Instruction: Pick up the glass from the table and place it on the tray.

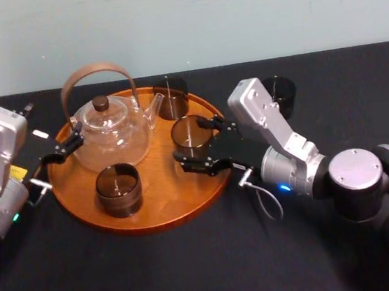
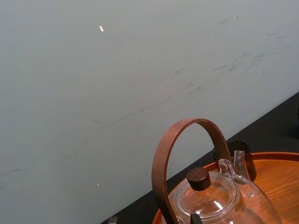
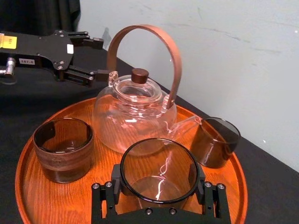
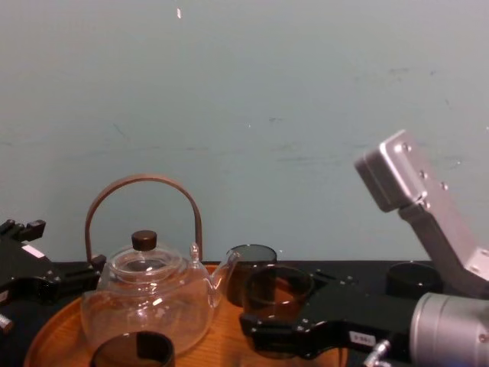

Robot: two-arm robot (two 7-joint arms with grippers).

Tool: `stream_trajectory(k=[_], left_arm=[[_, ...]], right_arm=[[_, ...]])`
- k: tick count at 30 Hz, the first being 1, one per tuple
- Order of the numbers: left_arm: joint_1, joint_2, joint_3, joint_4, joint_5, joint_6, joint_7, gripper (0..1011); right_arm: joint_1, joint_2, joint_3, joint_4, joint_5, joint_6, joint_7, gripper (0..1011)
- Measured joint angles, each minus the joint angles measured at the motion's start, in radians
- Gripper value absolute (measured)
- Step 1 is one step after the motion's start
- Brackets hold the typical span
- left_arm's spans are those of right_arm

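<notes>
The right gripper [image 1: 196, 145] grasps a smoky brown, straight-walled tumbler glass [image 1: 191, 136] over the right part of the large round orange-brown wooden tray [image 1: 159, 191]; whether its base touches the wood I cannot tell. It should go down level onto bare wood, clear of the clear glass teapot [image 1: 112, 132], and the jaws should part only once it rests; the glass looks thin-rimmed, translucent and empty. The left gripper [image 1: 68, 147] sits released beside the teapot.
</notes>
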State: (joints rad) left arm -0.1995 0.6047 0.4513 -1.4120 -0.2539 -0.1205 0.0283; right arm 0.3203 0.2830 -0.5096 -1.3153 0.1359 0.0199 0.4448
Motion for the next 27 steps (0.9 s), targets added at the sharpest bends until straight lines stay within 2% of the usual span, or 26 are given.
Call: stream_trajectory(k=[13, 27], left_arm=[[0.000, 0.000, 0.000, 0.000, 0.000, 0.000, 0.000, 1010], [0.000, 0.000, 0.000, 0.000, 0.000, 0.000, 0.000, 1010]], right_arm=[[0.042, -0.055, -0.040, 0.093, -0.032, -0.027, 0.012, 909], [0.043, -0.078, -0.061, 0.127, -0.046, -0.038, 0.020, 909]])
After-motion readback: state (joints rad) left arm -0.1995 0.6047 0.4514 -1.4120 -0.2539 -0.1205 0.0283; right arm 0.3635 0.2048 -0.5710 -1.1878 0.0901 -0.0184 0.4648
